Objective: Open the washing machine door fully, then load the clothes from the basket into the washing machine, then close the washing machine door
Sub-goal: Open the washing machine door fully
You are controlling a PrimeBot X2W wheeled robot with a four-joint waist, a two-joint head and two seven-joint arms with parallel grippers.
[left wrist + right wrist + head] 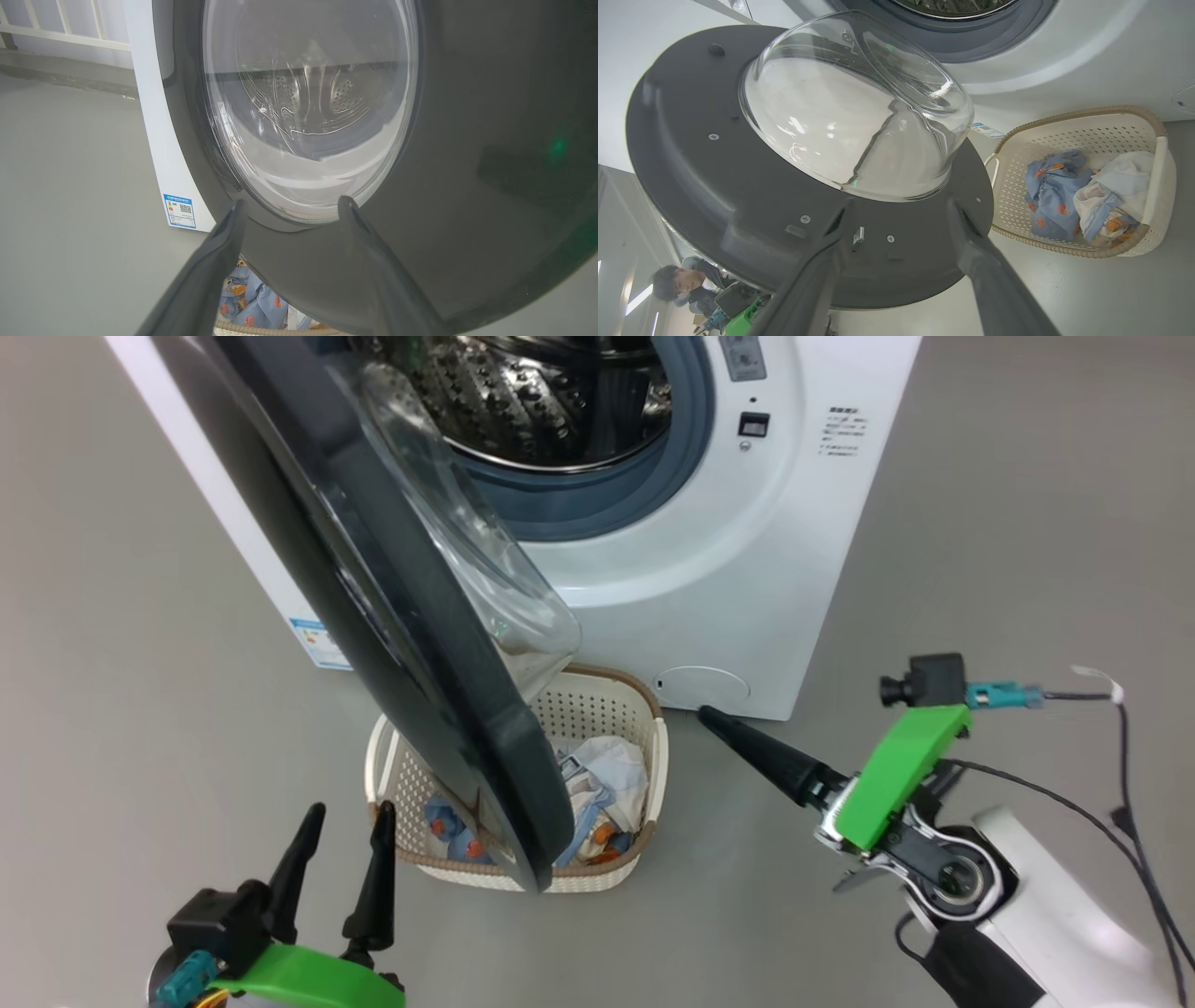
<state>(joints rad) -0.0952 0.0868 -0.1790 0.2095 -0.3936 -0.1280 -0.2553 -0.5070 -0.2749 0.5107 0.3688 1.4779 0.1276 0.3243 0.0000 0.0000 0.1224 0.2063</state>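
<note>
The washing machine (747,569) stands with its steel drum (541,401) exposed. The washing machine door (401,616) hangs partly open, edge-on to me, its glass bowl bulging toward the drum. Under its lower edge sits the basket (597,709), holding the clothes (607,775), light blue and white. My left gripper (351,812) is open at the lower left, facing the door's outer face (467,163). My right gripper (709,714) is open, right of the basket and apart from the door; its wrist view shows the door's inner side (691,163), the basket (1064,135) and the clothes (1055,196).
Grey floor spreads to both sides of the machine. A blue label (317,644) sits low on its left side and a round white cap (700,686) low on its front. A person (677,284) shows beneath the door's edge. Black cables (1130,840) trail by my right arm.
</note>
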